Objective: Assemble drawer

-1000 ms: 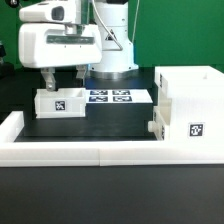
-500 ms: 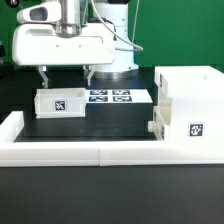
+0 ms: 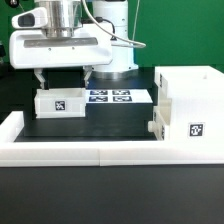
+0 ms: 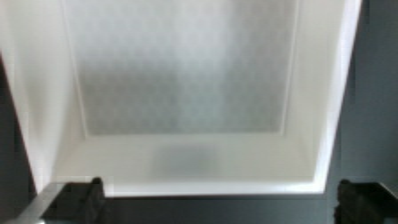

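A small white drawer tray (image 3: 61, 102) with a square tag on its front stands on the black table at the exterior view's left. My gripper (image 3: 62, 78) hovers just above it, open and empty, one finger over each end of the tray. In the wrist view the tray's hollow inside (image 4: 187, 90) fills the picture, and both dark fingertips (image 4: 71, 200) show apart outside its walls. The large boxy shell (image 3: 187, 110) stands at the exterior view's right with a second tray (image 3: 156, 128) pushed into its side.
The marker board (image 3: 118, 97) lies flat just to the right of the tray in the exterior view. Low white border blocks (image 3: 80, 152) run along the front and the left edge of the table. The robot base stands behind.
My gripper has swung round above the tray and moved slightly left, so its fingers now straddle the tray's ends. The tray and the shell have not moved.
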{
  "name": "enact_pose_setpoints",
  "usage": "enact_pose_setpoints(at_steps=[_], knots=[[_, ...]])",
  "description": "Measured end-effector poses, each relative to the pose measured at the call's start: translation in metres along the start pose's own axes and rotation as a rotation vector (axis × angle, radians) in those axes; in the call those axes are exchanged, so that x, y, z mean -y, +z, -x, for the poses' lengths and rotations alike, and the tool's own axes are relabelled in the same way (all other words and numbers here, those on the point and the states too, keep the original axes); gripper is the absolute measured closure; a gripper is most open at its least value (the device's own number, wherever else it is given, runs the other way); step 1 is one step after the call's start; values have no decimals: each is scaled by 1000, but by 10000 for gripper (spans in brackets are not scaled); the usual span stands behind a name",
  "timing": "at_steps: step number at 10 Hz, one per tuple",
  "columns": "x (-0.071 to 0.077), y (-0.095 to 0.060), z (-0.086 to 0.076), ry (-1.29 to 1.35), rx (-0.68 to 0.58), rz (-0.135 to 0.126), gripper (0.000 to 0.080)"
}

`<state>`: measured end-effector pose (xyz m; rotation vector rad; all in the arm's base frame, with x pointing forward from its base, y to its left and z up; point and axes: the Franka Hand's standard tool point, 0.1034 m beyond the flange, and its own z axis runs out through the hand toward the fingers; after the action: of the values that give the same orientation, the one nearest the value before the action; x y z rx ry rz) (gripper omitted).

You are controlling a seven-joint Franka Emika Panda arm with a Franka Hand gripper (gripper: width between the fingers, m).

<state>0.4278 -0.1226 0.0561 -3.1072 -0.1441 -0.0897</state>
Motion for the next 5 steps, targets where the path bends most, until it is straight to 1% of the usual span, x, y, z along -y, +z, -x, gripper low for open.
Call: enact_pose_setpoints(at_steps=[1,2,3,4,5], knots=[[1,1,5,-10,16,-11,150],[1,4,13,-24,40,-27,150],[4,6,22,-20,52,-33,150],[7,10,30,-16,56,-32,150],[7,9,28,-16,55,-32,150]])
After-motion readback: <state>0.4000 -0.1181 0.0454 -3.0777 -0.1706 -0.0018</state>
